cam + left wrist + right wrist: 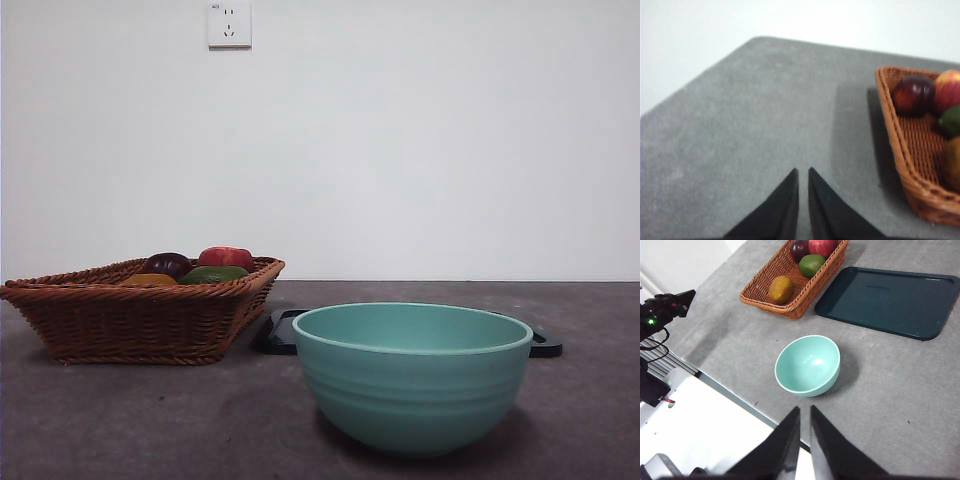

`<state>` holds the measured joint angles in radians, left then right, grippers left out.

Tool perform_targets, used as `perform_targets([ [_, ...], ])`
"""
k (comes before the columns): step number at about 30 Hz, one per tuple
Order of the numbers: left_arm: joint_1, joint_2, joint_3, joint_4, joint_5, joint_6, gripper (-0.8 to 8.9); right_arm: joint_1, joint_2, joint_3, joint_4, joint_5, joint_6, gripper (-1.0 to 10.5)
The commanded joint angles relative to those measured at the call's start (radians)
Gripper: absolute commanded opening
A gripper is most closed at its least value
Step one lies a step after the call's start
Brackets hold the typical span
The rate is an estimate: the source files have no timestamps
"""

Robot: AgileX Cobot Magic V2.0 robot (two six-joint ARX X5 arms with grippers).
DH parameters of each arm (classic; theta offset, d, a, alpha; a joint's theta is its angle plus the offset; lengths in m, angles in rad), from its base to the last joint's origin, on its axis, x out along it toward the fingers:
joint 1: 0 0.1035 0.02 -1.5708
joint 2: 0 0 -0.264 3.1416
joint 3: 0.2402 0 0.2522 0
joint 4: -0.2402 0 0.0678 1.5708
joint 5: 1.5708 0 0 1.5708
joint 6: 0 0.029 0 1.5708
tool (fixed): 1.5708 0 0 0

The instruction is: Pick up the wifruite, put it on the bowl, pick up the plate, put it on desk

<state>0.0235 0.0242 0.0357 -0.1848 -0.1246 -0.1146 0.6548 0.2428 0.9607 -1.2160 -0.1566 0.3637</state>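
Wifruite (780, 289) lies in the wicker basket (790, 307) beside the left gripper (803, 172), nearer than the high right gripper (805, 410); both pairs of jaws nearly closed, holding nothing.

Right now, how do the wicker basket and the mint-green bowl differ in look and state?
The basket is brown woven wicker with straight sides and corners; the bowl is smooth, round and mint green with faint ridges. The basket holds four fruits, among them the brownish wifruite; the bowl is empty. Both stand upright on the grey desk, each beside the dark tray.
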Motion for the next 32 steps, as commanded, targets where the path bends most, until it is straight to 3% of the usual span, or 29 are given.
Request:
perform_targets([
  [1,0.003,-0.015,-0.023,-0.001,0.005,-0.011,0.29,0.010,0.002,0.016,0.011,0.000,-0.008,0.3],
  [28,0.003,-0.021,-0.024,0.001,0.004,-0.010,0.28,0.009,0.002,0.013,0.010,0.002,-0.008,0.3],
  [32,0.003,-0.021,-0.024,0.001,0.004,-0.010,0.29,-0.044,0.002,0.004,0.011,0.000,-0.035,0.3],
])
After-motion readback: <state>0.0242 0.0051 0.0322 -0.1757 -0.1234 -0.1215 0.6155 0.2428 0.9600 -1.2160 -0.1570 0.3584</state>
